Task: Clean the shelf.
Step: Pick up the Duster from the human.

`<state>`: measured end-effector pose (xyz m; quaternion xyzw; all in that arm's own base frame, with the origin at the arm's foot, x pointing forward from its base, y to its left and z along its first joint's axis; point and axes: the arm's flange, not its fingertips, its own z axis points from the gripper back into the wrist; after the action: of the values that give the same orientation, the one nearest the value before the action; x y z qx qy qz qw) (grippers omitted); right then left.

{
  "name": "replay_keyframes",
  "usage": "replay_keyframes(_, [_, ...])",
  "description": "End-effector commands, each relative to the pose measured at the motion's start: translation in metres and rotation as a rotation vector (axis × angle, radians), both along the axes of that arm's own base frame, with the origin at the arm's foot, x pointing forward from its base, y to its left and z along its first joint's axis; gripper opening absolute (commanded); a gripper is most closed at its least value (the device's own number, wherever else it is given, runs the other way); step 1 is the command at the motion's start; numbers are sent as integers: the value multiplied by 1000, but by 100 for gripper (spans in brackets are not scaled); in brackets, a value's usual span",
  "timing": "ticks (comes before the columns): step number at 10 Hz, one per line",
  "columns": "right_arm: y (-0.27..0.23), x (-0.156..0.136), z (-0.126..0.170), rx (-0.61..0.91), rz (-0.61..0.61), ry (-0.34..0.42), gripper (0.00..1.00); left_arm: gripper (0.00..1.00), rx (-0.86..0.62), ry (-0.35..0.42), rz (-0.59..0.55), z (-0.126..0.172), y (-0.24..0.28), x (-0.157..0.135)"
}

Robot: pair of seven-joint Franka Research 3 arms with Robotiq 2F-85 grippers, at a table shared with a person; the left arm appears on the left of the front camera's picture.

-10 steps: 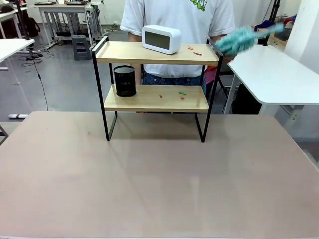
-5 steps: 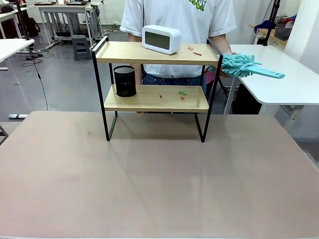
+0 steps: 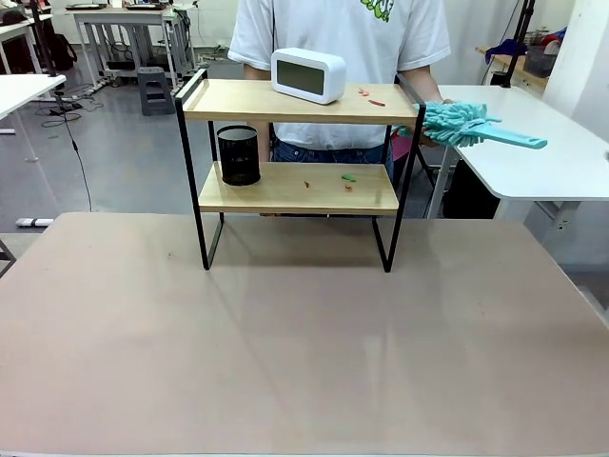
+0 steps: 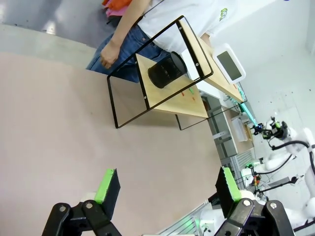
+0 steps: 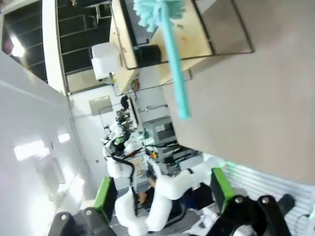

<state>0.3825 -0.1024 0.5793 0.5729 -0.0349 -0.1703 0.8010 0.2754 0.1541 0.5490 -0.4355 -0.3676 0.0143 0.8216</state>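
1. Wooden boards in a thin black frame make up the shelf. In the front view it stands at the far edge of the tabletop, about midway along.
   - The top board carries a white digital clock, with red scraps near its right end.
   - The lower board holds a black mesh cup at its left end, with red and green bits toward the right.
   - A person behind the shelf holds a teal duster just beside its top right corner, with the handle pointing to the robot's right.
2. In the left wrist view, the left tool has its jaws spread wide with nothing between them. It hangs over bare tabletop, well apart from the shelf.
3. In the right wrist view, the right tool is likewise spread and empty. The duster reaches its handle toward this tool, with its fluffy head by the shelf.
4. The cleaning looks unstarted, since debris lies on both boards. What seems left is taking the duster, probably with the right tool, and then sweeping each board around the clock and the cup.
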Motion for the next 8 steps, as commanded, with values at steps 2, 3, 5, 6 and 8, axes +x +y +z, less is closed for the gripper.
replay_keyframes(2, [47, 71, -14, -20, 22, 140, 100, 100, -2, -26, -11, 1, -1, 2])
replay_keyframes(3, [64, 87, -27, -50, 31, 169, 100, 100, -2, -26, -11, 1, -1, 2])
replay_keyframes(5, [79, 101, -48, -44, 77, 207, 100, 100, -2, -26, -11, 1, -1, 2])
replay_keyframes(6, [81, 101, -54, -39, 84, 208, 100, 100, -2, -26, -11, 1, -1, 2])
replay_keyframes(8, [82, 98, -59, -47, 74, 190, 100, 100, -2, -26, -11, 1, -1, 2])
